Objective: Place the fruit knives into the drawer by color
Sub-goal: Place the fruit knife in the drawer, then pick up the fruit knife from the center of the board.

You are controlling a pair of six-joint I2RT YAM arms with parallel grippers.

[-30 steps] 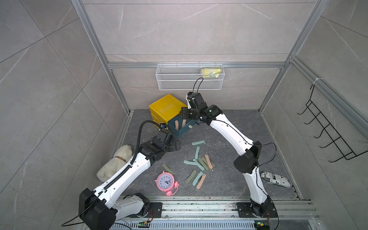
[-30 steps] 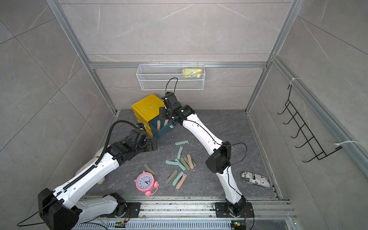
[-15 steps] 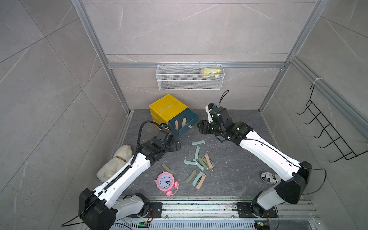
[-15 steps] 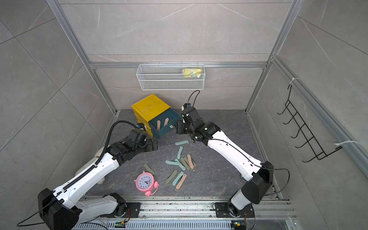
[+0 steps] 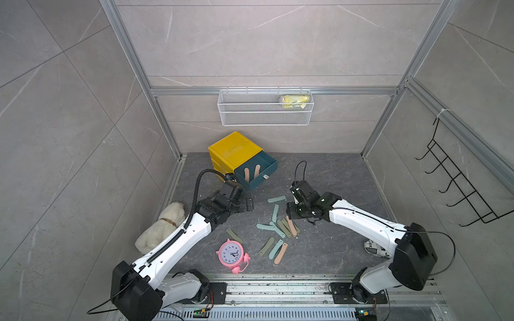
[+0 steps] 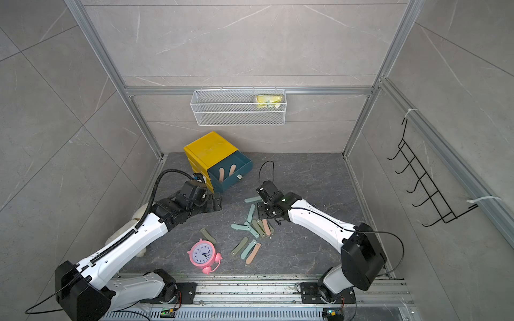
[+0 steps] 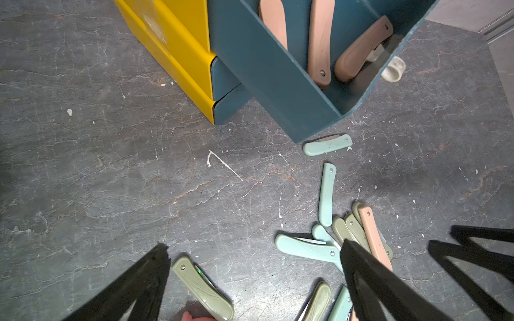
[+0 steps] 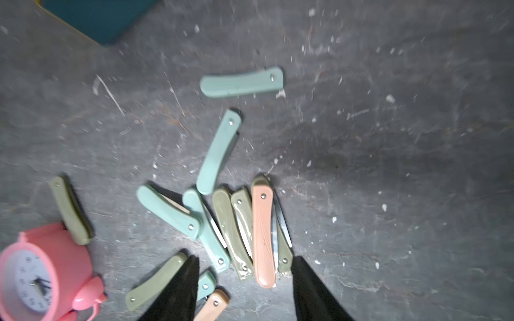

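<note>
A moment ago the right claw (image 8: 244, 259) was up at the blue drawer (image 5: 262, 178), and now it has swung back over the heap of knives (image 5: 278, 228) — so the pink knives in the drawer (image 7: 319, 41) are put away and it looks ready for the next one. Its fingers are apart and empty, and a pink knife (image 8: 262, 233) lies on the floor right below the gap, tucked against green knives (image 8: 230, 228). The left claw (image 5: 248, 202) waits wide open beside the drawer.

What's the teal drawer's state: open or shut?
Open: the teal drawer is pulled out of the yellow cabinet, with pink knives lying inside.
</note>
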